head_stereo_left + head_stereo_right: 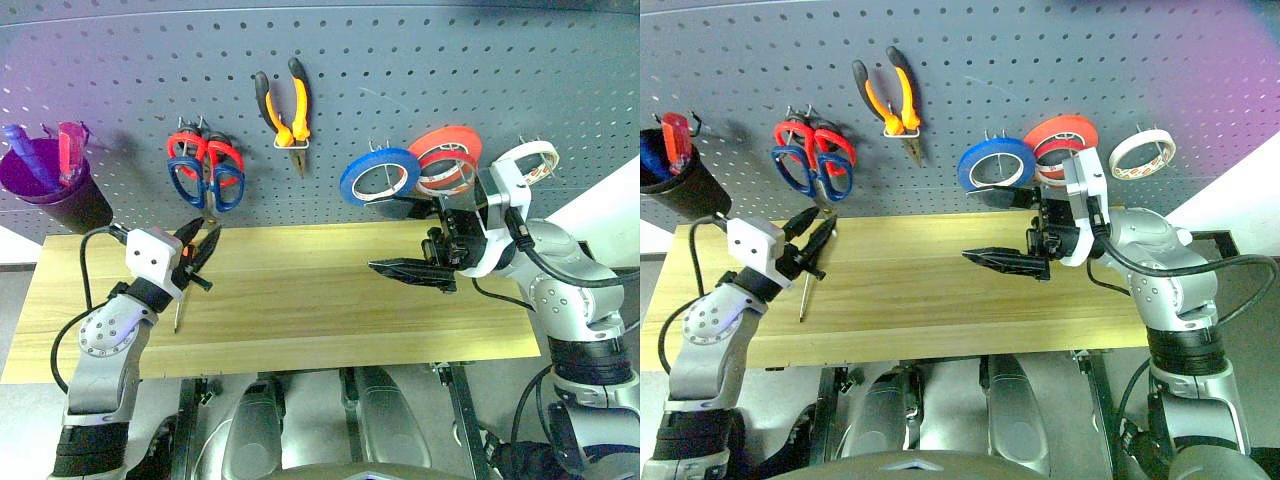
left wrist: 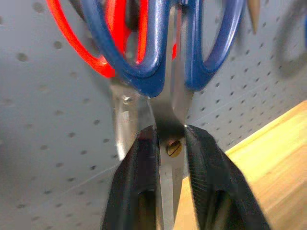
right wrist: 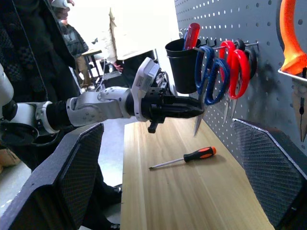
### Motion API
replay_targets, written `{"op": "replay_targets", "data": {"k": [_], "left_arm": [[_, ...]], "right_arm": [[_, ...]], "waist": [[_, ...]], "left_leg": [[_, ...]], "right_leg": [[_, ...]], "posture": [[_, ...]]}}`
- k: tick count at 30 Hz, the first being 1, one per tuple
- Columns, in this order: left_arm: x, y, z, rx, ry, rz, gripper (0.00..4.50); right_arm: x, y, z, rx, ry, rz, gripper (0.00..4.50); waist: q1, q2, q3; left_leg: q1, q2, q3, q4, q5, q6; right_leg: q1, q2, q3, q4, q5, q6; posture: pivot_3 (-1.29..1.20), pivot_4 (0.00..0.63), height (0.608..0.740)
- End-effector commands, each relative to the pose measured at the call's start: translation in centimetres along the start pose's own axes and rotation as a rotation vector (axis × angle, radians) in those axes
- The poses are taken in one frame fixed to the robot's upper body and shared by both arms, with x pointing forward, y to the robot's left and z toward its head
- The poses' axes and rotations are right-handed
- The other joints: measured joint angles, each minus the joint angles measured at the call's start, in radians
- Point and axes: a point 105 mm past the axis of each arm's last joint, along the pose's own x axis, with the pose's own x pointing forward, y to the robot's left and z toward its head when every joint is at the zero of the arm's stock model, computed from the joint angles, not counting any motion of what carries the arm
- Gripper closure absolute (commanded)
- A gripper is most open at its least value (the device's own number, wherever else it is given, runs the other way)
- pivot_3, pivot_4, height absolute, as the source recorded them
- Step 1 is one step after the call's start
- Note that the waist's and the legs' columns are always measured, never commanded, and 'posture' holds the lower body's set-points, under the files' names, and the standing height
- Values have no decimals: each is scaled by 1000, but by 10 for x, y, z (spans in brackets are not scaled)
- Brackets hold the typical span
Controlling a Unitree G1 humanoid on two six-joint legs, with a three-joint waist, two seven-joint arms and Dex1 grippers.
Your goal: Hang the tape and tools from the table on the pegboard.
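1. Left eye view: the pegboard [image 1: 330,90] is nearly stocked. The blue-handled scissors [image 1: 212,182] hang off a hook beside the red-handled scissors [image 1: 190,150], and the orange-and-black pliers [image 1: 285,108] sit in their bracket at about 12 o'clock. The left hand [image 1: 203,243] is right under the scissors, at about 6 o'clock from the handles. Off at 3 o'clock you've got the blue roll [image 1: 380,176], the red-orange rolls [image 1: 445,158] and the whitish tape ring [image 1: 528,160], all on pegs already.

2. Right eye view: the screwdriver [image 1: 808,290] lies flat on the tabletop [image 1: 940,290] just below the left hand, so I'd say it's the last thing left to hang. The right hand [image 1: 985,260] hovers mid-tabletop, holding nothing.

3. Left wrist view: the two black fingers [image 2: 139,191] bracket the scissor blades at the pivot screw, barely parted. I can't tell if they pinch or have just let go. My guess is the hook carries the weight.

4. Right wrist view: the right hand's fingers [image 3: 72,167] are spread wide. The black cup [image 3: 184,60] with a red-handled tool hangs just past the scissors, crowding that corner, so backing the left hand out could nudge the hanging blades.
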Motion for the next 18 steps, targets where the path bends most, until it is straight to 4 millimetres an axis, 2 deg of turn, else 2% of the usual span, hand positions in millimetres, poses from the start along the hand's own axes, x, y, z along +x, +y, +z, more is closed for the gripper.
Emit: {"op": "replay_targets", "data": {"k": [1, 8, 14, 18], "left_arm": [[-1, 2, 6, 0, -21, 4, 2161], [-6, 5, 2, -41, -13, 12, 20], [-28, -1, -7, -56, 42, 12, 20], [-48, 7, -23, -84, 121, 86, 20]], "right_arm": [[-1, 5, 10, -58, -4, 4, 0], [-2, 4, 8, -64, -3, -2, 0], [-2, 3, 7, -60, -3, -3, 0], [-1, 3, 7, -52, -6, 3, 0]], "waist": [[1, 0, 0], [1, 0, 0], [0, 0, 0], [1, 0, 0]], "left_leg": [[0, 0, 0, 0, 0, 0], [0, 0, 0, 1, 0, 0], [0, 0, 0, 1, 0, 0], [0, 0, 0, 1, 0, 0]], "right_leg": [[0, 0, 0, 0, 0, 0], [0, 0, 0, 0, 0, 0], [0, 0, 0, 0, 0, 0], [0, 0, 0, 0, 0, 0]], "posture": [[-136, 283, 733], [-136, 278, 733], [-125, 277, 733], [-117, 280, 733]]}}
